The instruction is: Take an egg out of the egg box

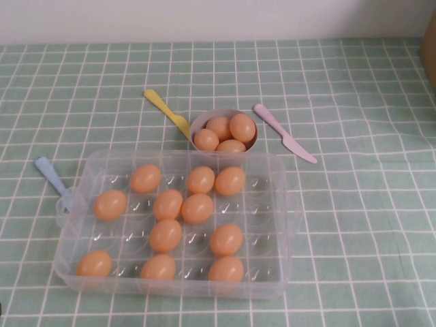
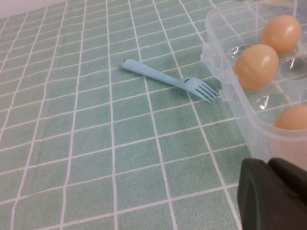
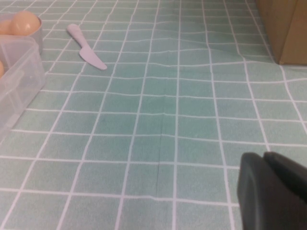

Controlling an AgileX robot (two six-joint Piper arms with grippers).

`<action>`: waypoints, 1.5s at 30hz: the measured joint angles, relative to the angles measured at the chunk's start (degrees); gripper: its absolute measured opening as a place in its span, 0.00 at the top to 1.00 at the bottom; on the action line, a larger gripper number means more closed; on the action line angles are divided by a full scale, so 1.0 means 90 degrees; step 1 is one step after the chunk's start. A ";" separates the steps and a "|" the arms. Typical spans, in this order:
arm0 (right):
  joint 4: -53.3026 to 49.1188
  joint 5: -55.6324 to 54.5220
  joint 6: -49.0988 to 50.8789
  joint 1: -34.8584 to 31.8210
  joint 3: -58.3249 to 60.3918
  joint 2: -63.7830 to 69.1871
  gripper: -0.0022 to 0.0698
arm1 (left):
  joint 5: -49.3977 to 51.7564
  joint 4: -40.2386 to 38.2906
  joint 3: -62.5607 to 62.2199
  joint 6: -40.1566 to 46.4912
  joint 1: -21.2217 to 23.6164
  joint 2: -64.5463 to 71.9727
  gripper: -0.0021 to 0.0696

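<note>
1. Eggs sit in the egg box (image 1: pixel 279 204), a clear plastic tray in the middle of the counter (image 1: pixel 368 225), which has a green checked cloth on it.
2. Eleven eggs are in the box, each in its own round well. Three eggs lie in the back row, near the small round bowl (image 1: pixel 249 146).
3. That bowl stands just behind the box and has four eggs in it.
4. A yellow spoon (image 1: pixel 167 112) lies to the left of the bowl and a pink knife (image 1: pixel 285 133) to the right. A blue fork (image 2: pixel 168 80) lies by the left side of the box.
5. The left gripper (image 2: pixel 273 194) is low over the cloth, beside the box's left end. The right gripper (image 3: pixel 271 189) is over bare cloth, well to the right of the box. Both have their jaws together.
6. No egg is being lifted, so the job looks like it is just beginning.
7. Next, one gripper should go over an egg, come down with its jaws apart, and close softly so the shell does not crack.
</note>
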 joint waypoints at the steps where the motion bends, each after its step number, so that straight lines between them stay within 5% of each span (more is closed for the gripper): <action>1: 0.0000 0.0000 0.0000 0.0000 0.0000 0.0000 0.99 | 0.0000 0.0000 0.0000 0.0000 0.0000 0.0000 0.98; 13: 0.0000 0.0000 0.0000 0.0000 0.0000 0.0000 0.99 | -0.0034 -0.0190 0.0000 0.0000 0.0000 0.0000 0.98; 27: 0.0000 0.0000 0.0000 0.0000 0.0000 0.0000 0.99 | -0.1336 -0.4189 0.0000 0.0000 0.0000 0.0000 0.98; 37: 0.0000 0.0000 0.0000 0.0000 0.0000 0.0000 0.99 | -0.1451 -0.4661 -0.0153 -0.0013 0.0000 0.0000 0.98; 45: 0.0000 0.0000 0.0000 0.0000 0.0000 0.0000 0.99 | 0.0449 -0.3592 -0.2547 -0.0001 0.0000 0.1809 0.98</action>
